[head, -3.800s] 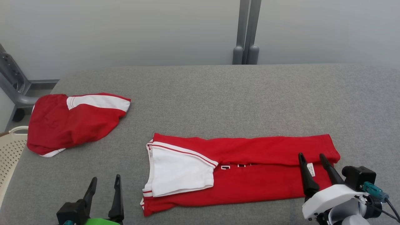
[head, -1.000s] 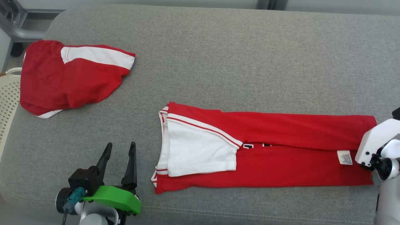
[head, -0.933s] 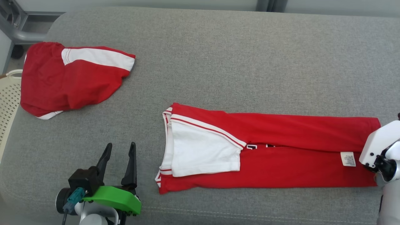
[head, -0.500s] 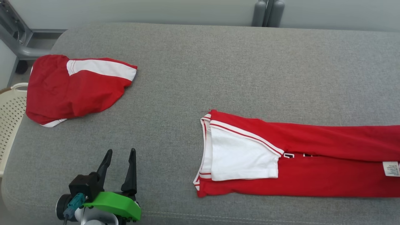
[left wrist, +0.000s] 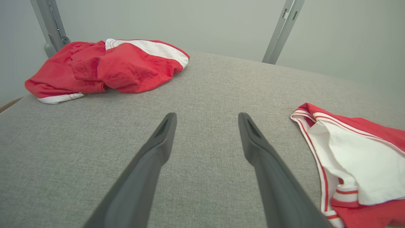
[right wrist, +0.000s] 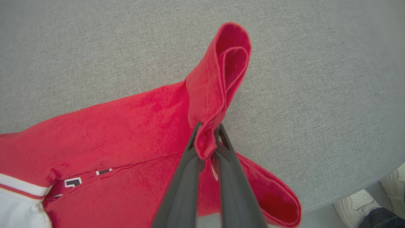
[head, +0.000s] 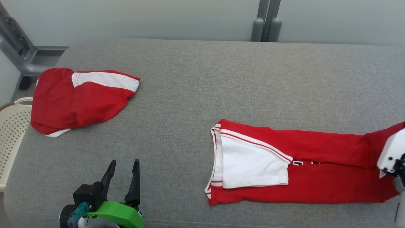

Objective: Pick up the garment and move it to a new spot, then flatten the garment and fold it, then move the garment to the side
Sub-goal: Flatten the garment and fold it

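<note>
Grey fabric covers the table (head: 202, 79), with a pale wall and grey posts (head: 265, 22) behind it. The garment (head: 316, 186), red with a white panel, lies on the robot's right half of the table, folded into a long band near the front edge.

The right claw (right wrist: 208, 126) points down at the band's right end. Its fingers are pinched closed on a bunched fold of red cloth, which stands lifted while the rest lies flat. In the head view that arm's white housing is cut by the right edge and covers the fingers.

The left claw (head: 124, 161) sits low at the front left, fingers spread wide, holding nothing, well apart from the garment.

A second red garment (head: 79, 101) lies crumpled at the far left, near a cream basket (head: 12, 126) that is partly cut off. Lettering on the garment is tucked into the fold and unreadable. A white shoe (right wrist: 364, 205) shows past the table edge.
</note>
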Controlling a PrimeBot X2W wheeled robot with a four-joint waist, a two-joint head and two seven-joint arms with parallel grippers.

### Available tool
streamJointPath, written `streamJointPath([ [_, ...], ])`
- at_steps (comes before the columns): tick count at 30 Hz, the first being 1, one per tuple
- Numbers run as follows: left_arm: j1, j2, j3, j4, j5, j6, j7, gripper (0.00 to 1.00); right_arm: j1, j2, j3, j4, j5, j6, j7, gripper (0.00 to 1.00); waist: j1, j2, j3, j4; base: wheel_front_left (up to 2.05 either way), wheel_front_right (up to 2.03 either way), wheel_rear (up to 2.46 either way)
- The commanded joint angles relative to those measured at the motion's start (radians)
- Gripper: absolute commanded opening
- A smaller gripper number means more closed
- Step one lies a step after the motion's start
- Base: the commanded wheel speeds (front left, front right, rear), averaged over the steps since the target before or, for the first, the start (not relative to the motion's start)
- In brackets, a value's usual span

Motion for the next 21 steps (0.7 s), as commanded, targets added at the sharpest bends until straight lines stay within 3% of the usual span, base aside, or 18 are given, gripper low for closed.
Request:
streamJointPath([
  [1, 0.010, 0.003, -0.004, 0.001, -0.002, -0.002, -0.003, 1.00, 0.019, 0.004, 0.036, 0.005, 0.012, -0.001, 0.001, 0.00, 0.0000, 0.0000, -0.011, 0.002, 0.00, 0.00, 0.00],
  [9, 0.019, 0.002, -0.009, 0.002, -0.007, 0.002, -0.003, 1.00, 0.033, 0.014, 0.299, 0.039, 0.143, -0.001, 0.019, 0.00, 0.0000, 0.0000, -0.033, 0.027, 0.00, 0.00, 0.00],
  [21, 0.005, -0.002, -0.014, -0.002, -0.013, 0.009, -0.003, 1.00, -0.023, 0.013, 0.554, 0.139, 0.329, -0.001, -0.018, 0.00, 0.0000, 0.0000, -0.029, 0.098, 0.00, 0.00, 0.00],
])
